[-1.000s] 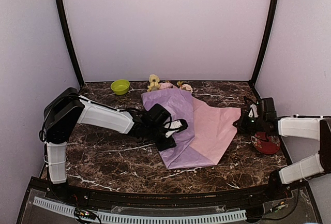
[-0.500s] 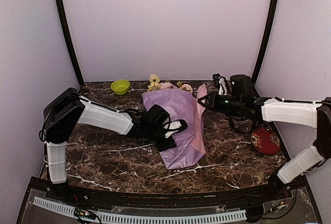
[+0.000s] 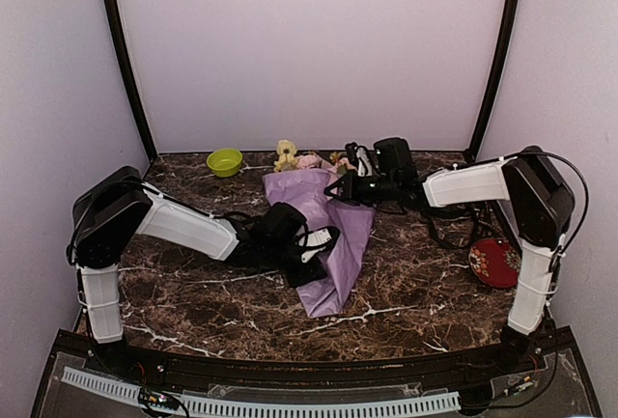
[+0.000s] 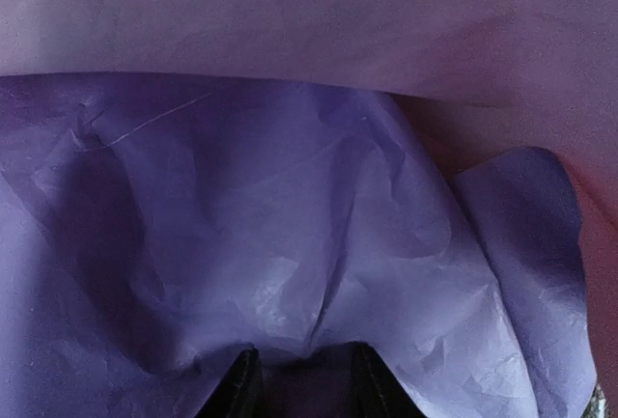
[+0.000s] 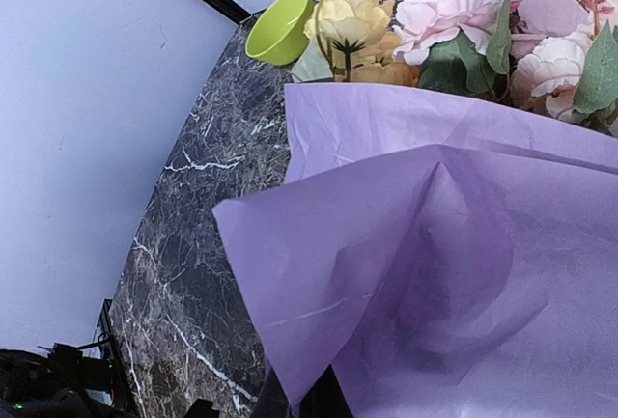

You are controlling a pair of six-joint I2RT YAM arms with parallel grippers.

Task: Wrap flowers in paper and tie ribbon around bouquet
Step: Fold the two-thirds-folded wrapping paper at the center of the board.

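Paper [image 3: 340, 244] going round, is it?
Yes, the wrapping step, partway. The right gripper [image 3: 340, 188] is pinched tight on one edge, holding that flap up over the bundle, just below the flowers [image 3: 294, 157] poking out at the far end by the back wall.
And the left gripper [image 3: 317, 247]?
Lying across the paper lower down, jaws partway apart, paper bunched between them. Whether it truly grips, I cannot tell.
What next?
I'd say lay the flap down across the bundle and tuck it snug, gently, since the sheet looks thin. Tying comes after, and I can't spot the ribbon.
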